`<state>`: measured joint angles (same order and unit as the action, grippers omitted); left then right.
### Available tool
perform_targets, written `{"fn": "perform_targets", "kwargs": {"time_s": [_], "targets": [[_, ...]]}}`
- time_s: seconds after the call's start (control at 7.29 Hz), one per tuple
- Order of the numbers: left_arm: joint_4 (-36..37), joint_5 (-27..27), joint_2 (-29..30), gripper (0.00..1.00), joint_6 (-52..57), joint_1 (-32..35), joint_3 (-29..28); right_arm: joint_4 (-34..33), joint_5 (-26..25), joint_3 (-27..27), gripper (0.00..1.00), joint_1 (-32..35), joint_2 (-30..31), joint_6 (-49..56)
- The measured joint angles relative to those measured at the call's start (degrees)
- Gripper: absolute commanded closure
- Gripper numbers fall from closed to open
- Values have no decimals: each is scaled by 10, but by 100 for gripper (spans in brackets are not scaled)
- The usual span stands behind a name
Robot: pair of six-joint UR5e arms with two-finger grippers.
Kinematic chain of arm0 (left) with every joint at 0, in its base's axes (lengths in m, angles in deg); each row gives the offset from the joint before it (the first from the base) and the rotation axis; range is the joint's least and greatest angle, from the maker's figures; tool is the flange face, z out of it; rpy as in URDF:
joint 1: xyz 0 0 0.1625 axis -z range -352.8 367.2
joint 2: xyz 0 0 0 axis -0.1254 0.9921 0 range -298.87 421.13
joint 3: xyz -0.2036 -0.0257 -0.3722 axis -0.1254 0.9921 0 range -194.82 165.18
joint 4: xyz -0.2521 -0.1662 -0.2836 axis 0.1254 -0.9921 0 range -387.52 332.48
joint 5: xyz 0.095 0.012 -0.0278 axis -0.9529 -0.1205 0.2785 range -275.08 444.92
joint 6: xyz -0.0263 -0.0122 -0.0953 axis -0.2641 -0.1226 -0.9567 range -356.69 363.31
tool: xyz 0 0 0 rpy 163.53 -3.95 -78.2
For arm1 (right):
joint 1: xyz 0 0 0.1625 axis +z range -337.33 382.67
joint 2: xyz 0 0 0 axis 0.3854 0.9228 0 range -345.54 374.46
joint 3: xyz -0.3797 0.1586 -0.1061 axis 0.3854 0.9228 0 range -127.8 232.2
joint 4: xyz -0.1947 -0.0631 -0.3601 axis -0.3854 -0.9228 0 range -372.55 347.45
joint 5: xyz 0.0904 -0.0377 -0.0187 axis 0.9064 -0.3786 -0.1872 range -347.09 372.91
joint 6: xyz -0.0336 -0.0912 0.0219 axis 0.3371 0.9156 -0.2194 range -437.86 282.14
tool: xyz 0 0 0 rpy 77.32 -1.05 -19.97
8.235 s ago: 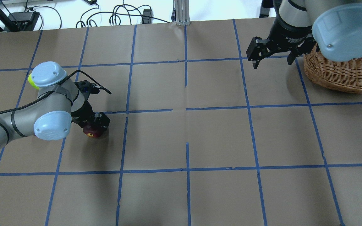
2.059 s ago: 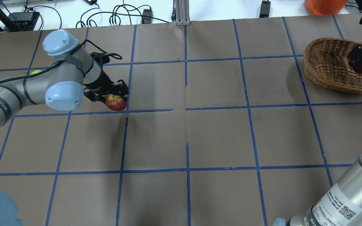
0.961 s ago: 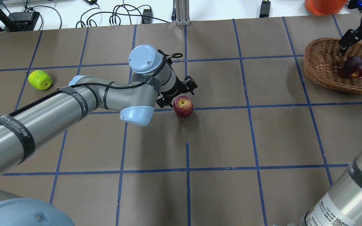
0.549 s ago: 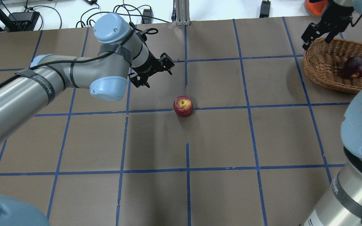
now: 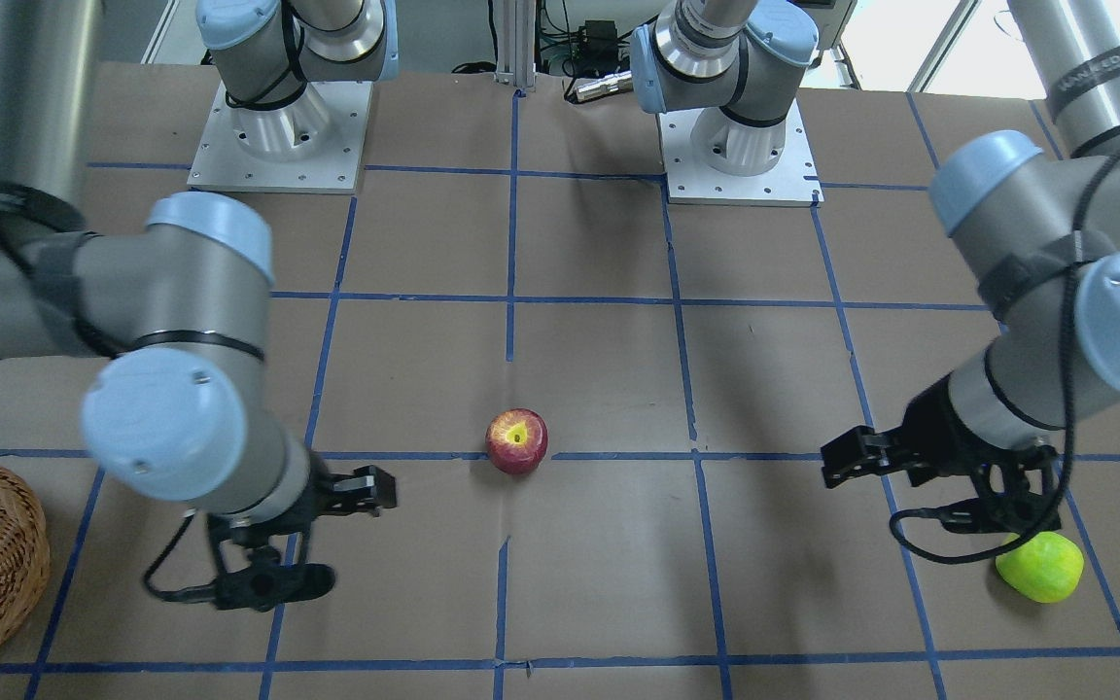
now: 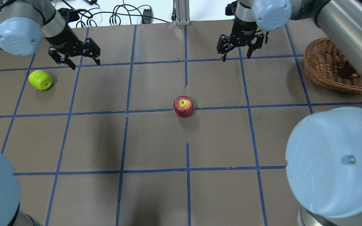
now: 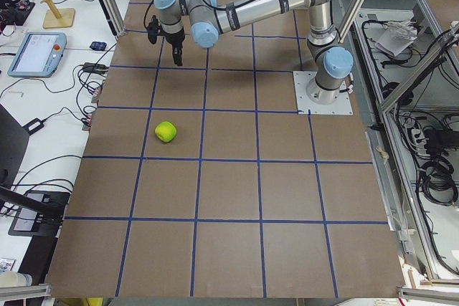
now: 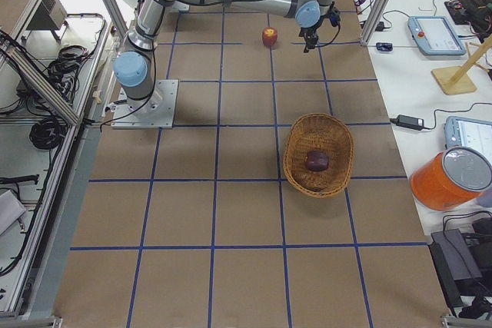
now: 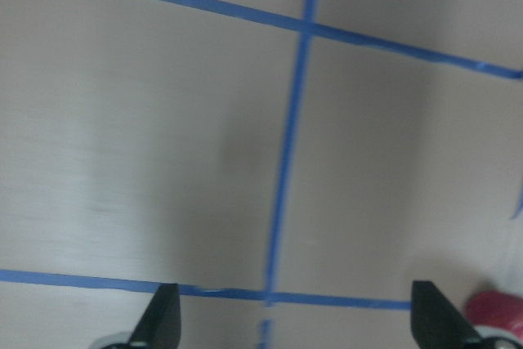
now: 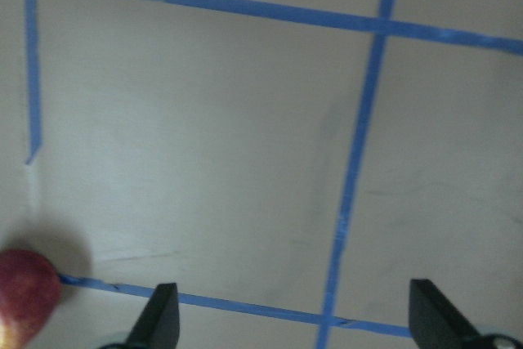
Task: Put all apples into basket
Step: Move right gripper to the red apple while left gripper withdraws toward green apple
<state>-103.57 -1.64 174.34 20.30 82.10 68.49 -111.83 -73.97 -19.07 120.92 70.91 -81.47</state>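
**Apples: one in the basket, two out on the table**

A dark maroon apple (image 8: 317, 160) is seen lying inside the wicker basket (image 6: 322, 62), towards the robot's right. A red apple (image 6: 183, 106) with a yellow stem patch stands stem-up at the middle of the table (image 6: 156, 141), touching a blue tape line (image 6: 149, 110), with bare paper on every side. A bright yellow-green apple (image 6: 40, 79) lies far to the left, likewise ringed by bare paper. The left gripper (image 6: 85, 64) is held near that apple but apart from it, its fingers spread and nothing between them. The right gripper (image 6: 236, 58), fingers also spread and empty, is placed beyond the red apple, on the basket's side.
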Motion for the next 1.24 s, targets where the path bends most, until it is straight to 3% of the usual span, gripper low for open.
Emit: {"fn": "perform_targets", "kwargs": {"time_s": [0.14,0.41,0.69,0.96,1.1,1.24], "targets": [[15,-20,16,0,93,-40,-6,-22,1,-13,0,52,-1,-76],[63,-34,65,0,174,-101,-30,-61,-3,-48,0,127,-5,-176],[80,-50,108,0,225,-126,-52,-121,-19,-101,0,148,-8,-199],[104,-63,125,0,429,-132,-57,-166,-51,-149,0,152,-8,-192],[110,-65,128,0,513,-132,-55,-174,-56,-164,26,154,-8,-186],[115,-66,134,0,576,-133,-53,-177,-58,-172,99,159,-8,-181]]}}
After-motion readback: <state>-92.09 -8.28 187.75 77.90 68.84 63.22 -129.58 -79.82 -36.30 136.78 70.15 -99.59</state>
